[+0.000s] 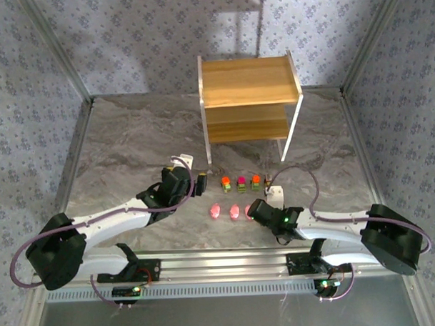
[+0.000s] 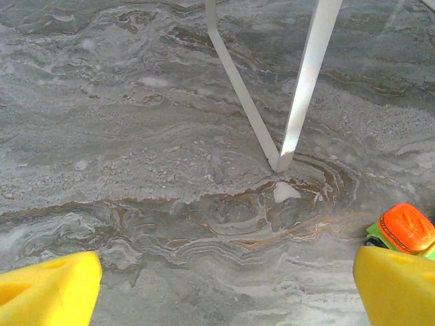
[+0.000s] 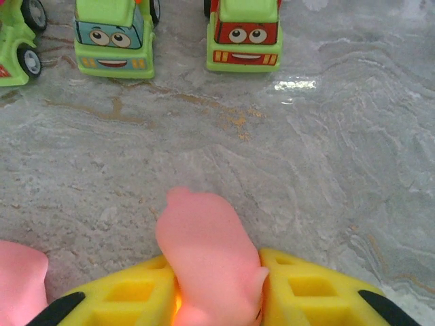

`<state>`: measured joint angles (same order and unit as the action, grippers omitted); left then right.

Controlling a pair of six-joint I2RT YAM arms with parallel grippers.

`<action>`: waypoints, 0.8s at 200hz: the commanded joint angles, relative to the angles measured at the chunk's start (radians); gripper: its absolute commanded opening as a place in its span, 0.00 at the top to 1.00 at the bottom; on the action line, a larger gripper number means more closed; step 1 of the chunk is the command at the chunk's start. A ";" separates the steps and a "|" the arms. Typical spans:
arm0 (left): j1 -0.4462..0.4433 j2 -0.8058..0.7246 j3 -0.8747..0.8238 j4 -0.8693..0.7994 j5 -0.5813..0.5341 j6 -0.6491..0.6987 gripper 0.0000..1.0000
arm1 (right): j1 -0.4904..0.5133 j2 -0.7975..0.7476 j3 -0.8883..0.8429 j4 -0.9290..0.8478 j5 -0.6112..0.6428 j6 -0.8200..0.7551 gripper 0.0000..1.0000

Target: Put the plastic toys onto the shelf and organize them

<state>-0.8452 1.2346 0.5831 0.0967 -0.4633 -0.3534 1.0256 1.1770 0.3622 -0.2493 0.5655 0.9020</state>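
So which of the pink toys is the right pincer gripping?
The rightmost pink toy in the row, squeezed between the right pincer's yellow fingers. Its pink neighbour to the left lies free on the table.

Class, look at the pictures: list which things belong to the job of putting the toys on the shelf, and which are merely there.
On the job: shelf; toy cars; pink blobs; one pink blob gripped by the right pincer; left pincer, open.
Merely there: marble-look table; patterned walls.

A grey marbled table (image 1: 131,137) stands between floral-patterned walls (image 1: 127,37).
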 commanded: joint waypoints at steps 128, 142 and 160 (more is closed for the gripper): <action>0.003 -0.012 0.028 -0.020 -0.003 -0.010 0.05 | 0.016 -0.148 0.285 -0.345 0.075 -0.003 0.73; 0.003 -0.021 0.022 -0.018 -0.008 -0.009 0.05 | -0.003 -0.138 0.332 -0.347 0.073 -0.027 0.73; 0.003 -0.026 0.021 -0.018 -0.008 -0.007 0.05 | -0.043 -0.109 0.389 -0.347 0.064 -0.062 0.73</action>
<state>-0.8444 1.2324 0.5865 0.0807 -0.4637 -0.3534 1.0229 1.0397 0.6712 -0.5484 0.6071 0.8902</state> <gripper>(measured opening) 0.951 0.273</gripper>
